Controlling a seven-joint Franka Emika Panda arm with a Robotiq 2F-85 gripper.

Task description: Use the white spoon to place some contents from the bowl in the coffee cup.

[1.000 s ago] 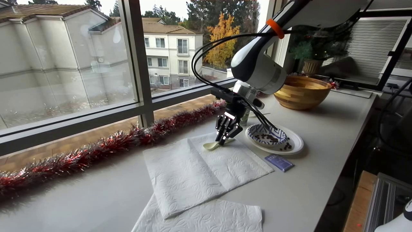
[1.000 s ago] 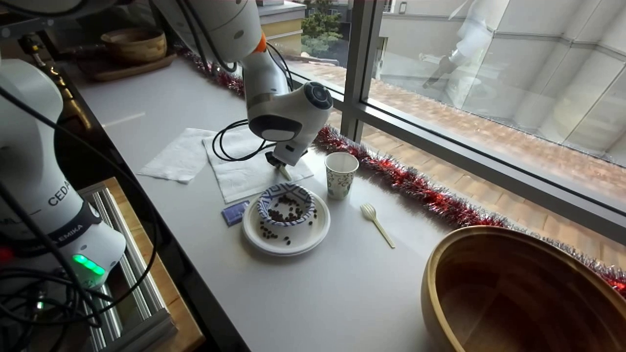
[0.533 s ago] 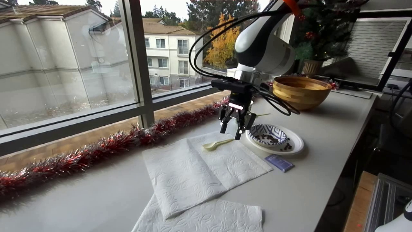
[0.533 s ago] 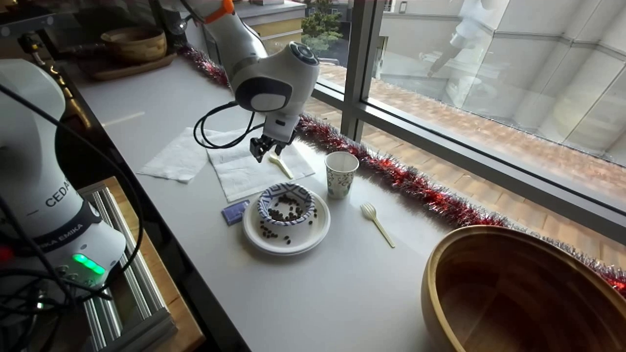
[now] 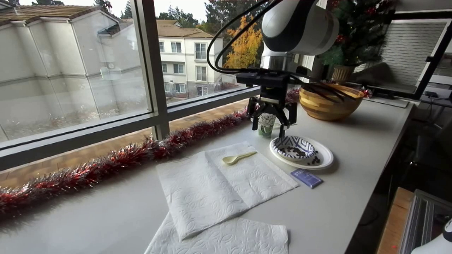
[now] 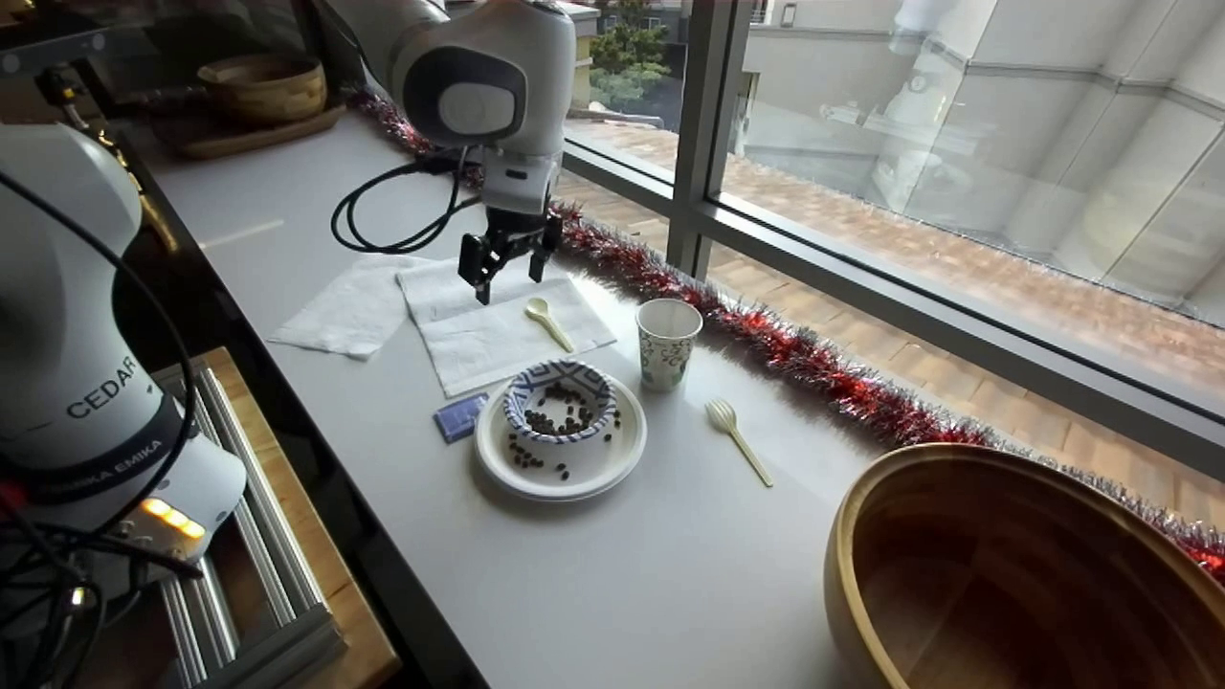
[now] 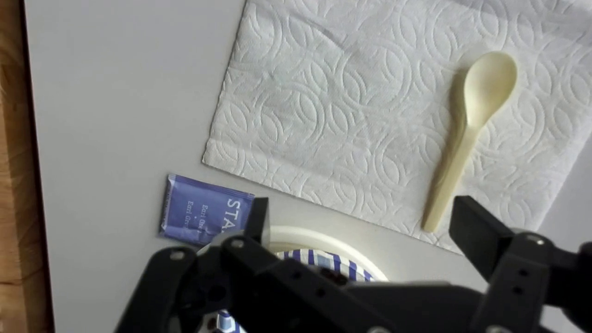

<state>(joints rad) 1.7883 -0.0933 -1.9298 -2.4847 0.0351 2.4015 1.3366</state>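
The white spoon (image 5: 236,158), pale yellow, lies on the paper towel in both exterior views. From the wrist, the full spoon (image 7: 471,132) shows, its handle end pointing toward the right finger. My gripper (image 5: 268,129) hangs open above the counter, nothing between its fingers, clear of the spoon. Its fingertips stand wide apart in the wrist view. The bowl (image 6: 558,371), blue-and-white patterned with dark beans, sits on a white plate (image 6: 574,481); the gripper hides most of it in the wrist view. The coffee cup (image 6: 667,352) stands upright beside the plate, partly behind the gripper in an exterior view.
Loose beans lie on the plate. A blue tea packet (image 7: 203,212) is beside it. Paper towels (image 5: 204,187) cover part of the counter. A fork (image 6: 735,440) and a large wooden bowl (image 6: 957,593) lie past the cup. Red tinsel (image 6: 833,378) runs along the window.
The gripper was shut at the spoon's handle; it has opened, risen and drawn away. The spoon stays on the towel. The light on the arm's base went from green to orange.
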